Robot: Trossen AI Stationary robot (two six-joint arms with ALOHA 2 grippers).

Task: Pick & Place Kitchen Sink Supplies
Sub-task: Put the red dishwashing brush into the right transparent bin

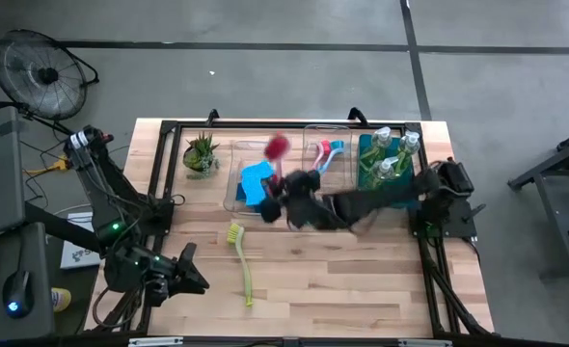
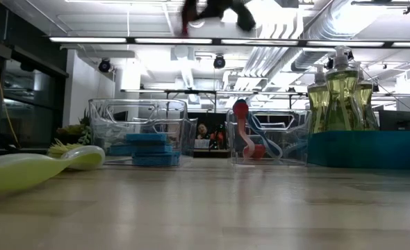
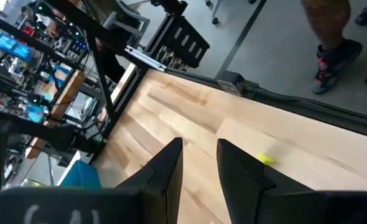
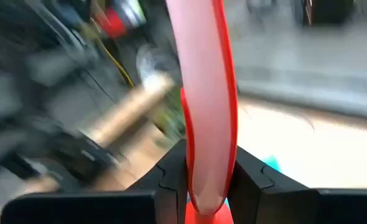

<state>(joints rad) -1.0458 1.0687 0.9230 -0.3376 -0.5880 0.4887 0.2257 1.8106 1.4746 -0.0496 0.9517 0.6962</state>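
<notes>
Red brush (image 4: pixel 203 112) between right jaws, in wrist and high views.

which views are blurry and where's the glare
High view: right pincer and its red brush smear with motion. Right wrist view: background streaked, brush handle fairly sharp. Low view: bright ceiling lights glare; green brush up close looks soft.

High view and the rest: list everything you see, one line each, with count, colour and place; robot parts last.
Sponges: stacked, count unclear, blue, in the left clear bin.
Red brush: one, held by the right gripper above the bins.
Brushes: two, teal and red, in the middle clear bin.
Yellow-green brush: one, lying on the table.
Soap bottles: about four, clear with yellowish-green soap, in the teal bin.
Potted plant: one, green, far left corner.
Fan: one, dark, on the floor.
Left gripper: empty, near left edge.
Right gripper: shut on the red brush.
</notes>
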